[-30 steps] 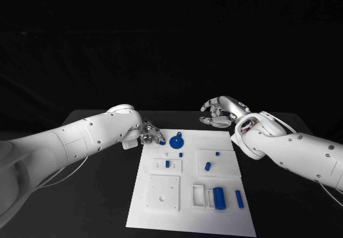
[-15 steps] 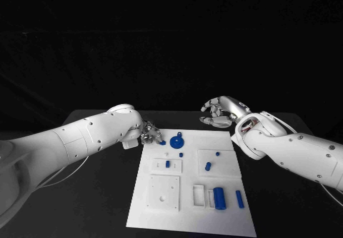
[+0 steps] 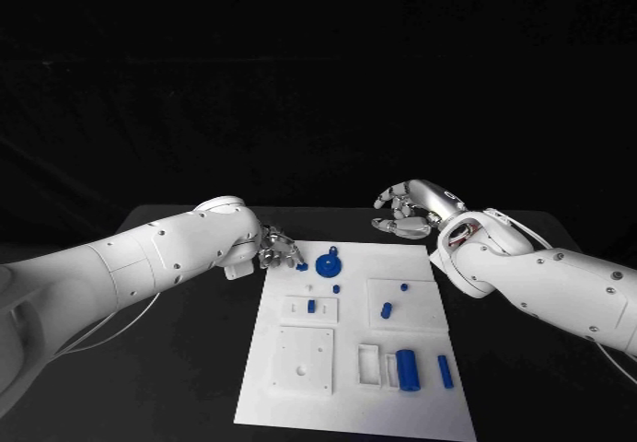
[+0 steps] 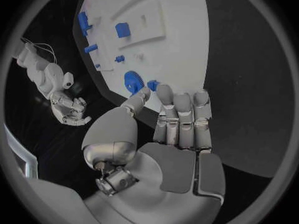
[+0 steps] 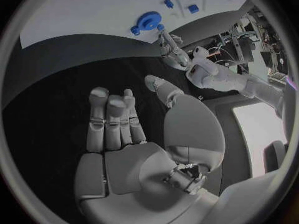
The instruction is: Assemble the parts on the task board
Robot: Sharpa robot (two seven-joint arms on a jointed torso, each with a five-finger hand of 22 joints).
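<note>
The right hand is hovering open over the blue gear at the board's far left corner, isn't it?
Not quite: the left hand is the one at the blue gear. The head view shows the right hand open beyond the board's far right corner.

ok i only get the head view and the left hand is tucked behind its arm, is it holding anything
Observer: No. The left wrist view shows the left hand empty, its fingers bent and side by side.
Operator: how near is it to the gear
Observer: Its thumb points at the blue gear, which has a small blue piece beside it. I cannot tell whether the thumb touches either.
Operator: and the right hand
Observer: The right wrist view shows the right hand empty too. It is over the black table, off the white board.
</note>
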